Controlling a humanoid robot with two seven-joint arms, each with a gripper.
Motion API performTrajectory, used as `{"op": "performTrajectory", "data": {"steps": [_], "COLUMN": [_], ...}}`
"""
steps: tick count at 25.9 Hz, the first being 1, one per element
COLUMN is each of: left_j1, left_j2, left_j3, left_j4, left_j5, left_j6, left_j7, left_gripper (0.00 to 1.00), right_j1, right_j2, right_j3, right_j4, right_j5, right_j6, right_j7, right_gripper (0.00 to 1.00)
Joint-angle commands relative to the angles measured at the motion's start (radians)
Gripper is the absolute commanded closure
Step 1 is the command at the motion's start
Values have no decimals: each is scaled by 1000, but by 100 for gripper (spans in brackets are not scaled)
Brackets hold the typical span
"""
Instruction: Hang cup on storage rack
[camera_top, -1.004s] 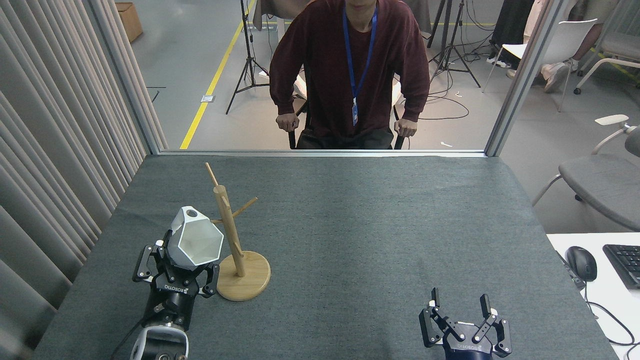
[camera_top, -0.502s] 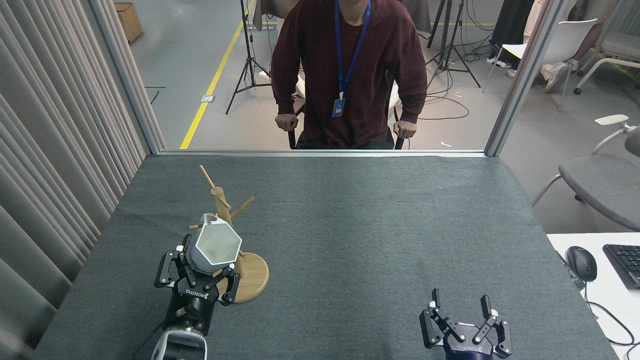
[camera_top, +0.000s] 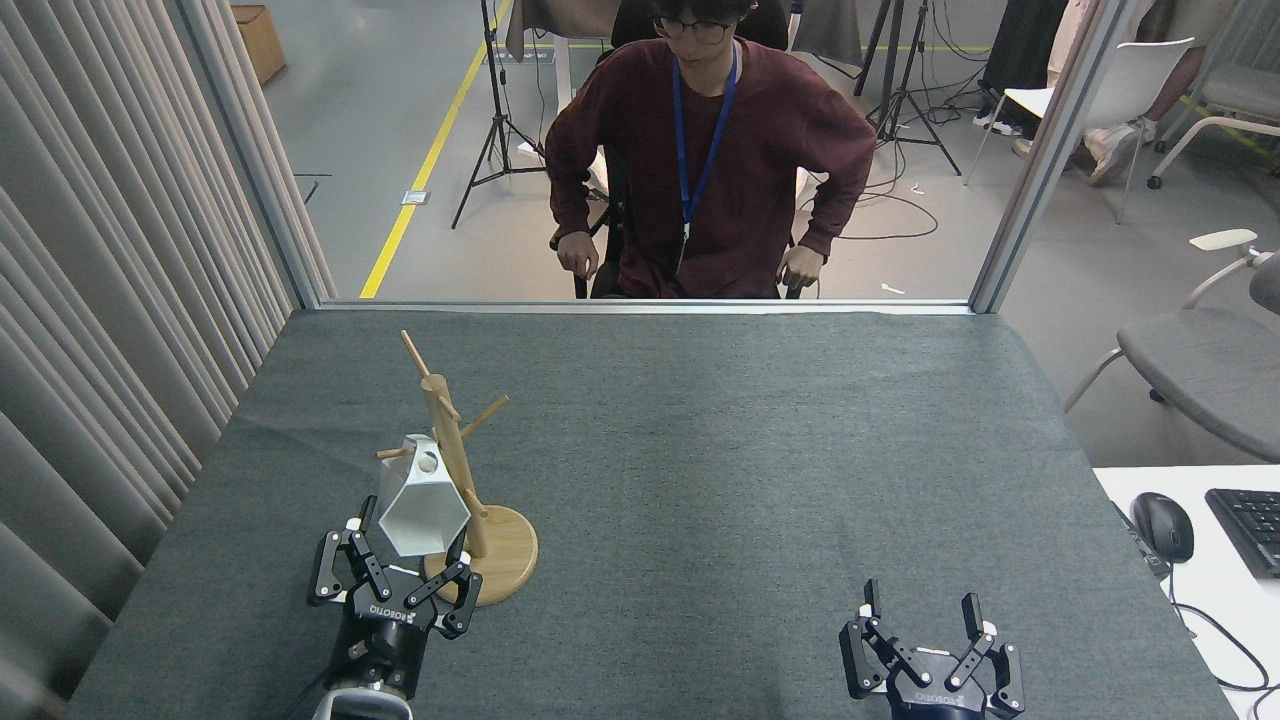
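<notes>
Cup (camera_top: 422, 505) hangs by its tab on a left peg of the storage rack (camera_top: 462, 480), left gripper (camera_top: 392, 578) spread just below it, right gripper (camera_top: 922, 625) spread, empty, well apart at lower right.

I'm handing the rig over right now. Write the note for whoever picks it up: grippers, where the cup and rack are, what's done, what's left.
Left gripper: open, just below the cup, fingers spread at its lower end; I cannot tell whether they touch it.
Right gripper: open, empty, parked at the near right of the table.
Storage rack: upright at the near left of the table, on its round base.
Cup: against the rack's post, its holed tab up by a left-hand peg; it appears to hang there, mouth tilted down toward the camera.
Done: cup brought to the rack and apparently let go.
Left: confirm that the peg holds the tab, then draw the left arm back clear of the cup.
</notes>
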Motion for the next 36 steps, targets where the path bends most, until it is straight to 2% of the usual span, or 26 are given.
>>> {"op": "performTrajectory", "data": {"steps": [1, 5, 7, 9, 12, 15, 18, 24, 26, 36], "left_j1": [37, 83, 131, 203, 243, 252, 278, 295, 302, 332], "left_j2": [1, 4, 5, 11, 20, 27, 33, 39, 42, 59], "left_j3": [7, 25, 36, 34, 33, 27, 13, -28, -28, -27], "left_j4": [-9, -29, -79, -171, -256, -315, -357, -349, -349, -355], "left_j5": [28, 68, 116, 238, 478, 580, 583, 573, 567, 585], "left_j6": [5, 18, -2, -51, -157, -234, -292, -286, -286, -284], "left_j7": [1, 1, 1, 1, -4, -42, -114, -132, -137, -139], "left_gripper": [1, 1, 1, 1, 1, 1, 1, 1, 1, 1], "right_j1": [0, 2, 3, 5, 25, 65, 109, 192, 195, 188], "right_j2": [0, 2, 2, 2, -6, -15, -34, -57, -55, -55], "right_j3": [0, 0, 0, 0, 0, 0, 0, 3, 2, -5], "right_j4": [0, 0, 0, -5, -17, -48, -86, -155, -158, -160], "right_j5": [0, 0, 2, 2, 2, 6, 9, 55, 86, 86], "right_j6": [0, 0, 0, 0, -5, -41, -81, -161, -160, -150], "right_j7": [0, 0, 0, 0, 0, 1, 0, 1, 1, 6], "right_gripper": [1, 1, 1, 1, 1, 1, 1, 1, 1, 1]}}
